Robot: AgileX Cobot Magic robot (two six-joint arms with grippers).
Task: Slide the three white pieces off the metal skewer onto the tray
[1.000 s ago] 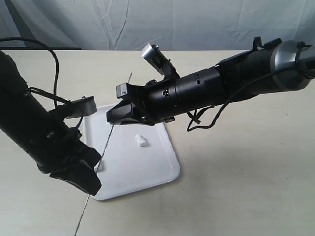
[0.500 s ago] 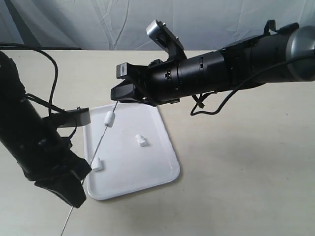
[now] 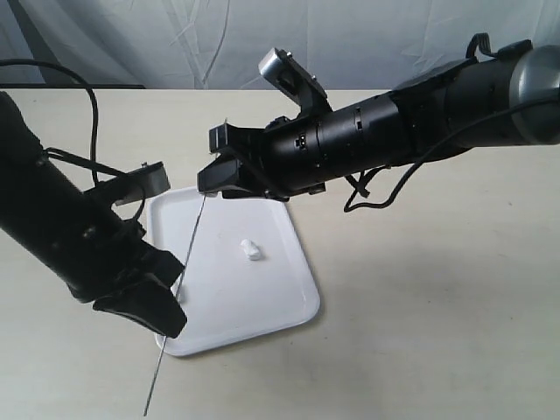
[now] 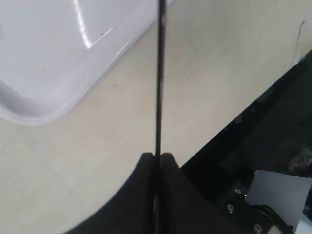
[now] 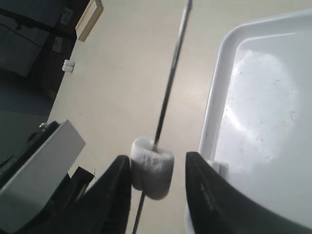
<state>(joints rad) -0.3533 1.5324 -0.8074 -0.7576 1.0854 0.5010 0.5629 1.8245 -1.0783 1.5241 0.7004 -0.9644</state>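
Left gripper (image 4: pixel 157 158): fingers closed on skewer (image 4: pixel 158 73), which slants over tray (image 3: pixel 271 297), left of worktop centre toward near edge. Right gripper (image 5: pixel 158 163): fingers apart, straddling threaded piece (image 5: pixel 152 171) on skewer. Two loose pieces lie on tray.

The tray (image 3: pixel 271 302) lies on the table (image 3: pixel 420 289), with two white pieces (image 3: pixel 250 250) in it, one near the middle and one by the left edge. The metal skewer (image 3: pixel 189 249) slants over the tray's 9 o'clock side, running from 1 o'clock to 7 o'clock. The left gripper (image 3: pixel 166 317) clamps it at the tray's 7 o'clock corner. The right gripper (image 3: pixel 213 179) straddles it at 12 o'clock, a third white piece (image 5: pixel 152 166) threaded between its fingers.
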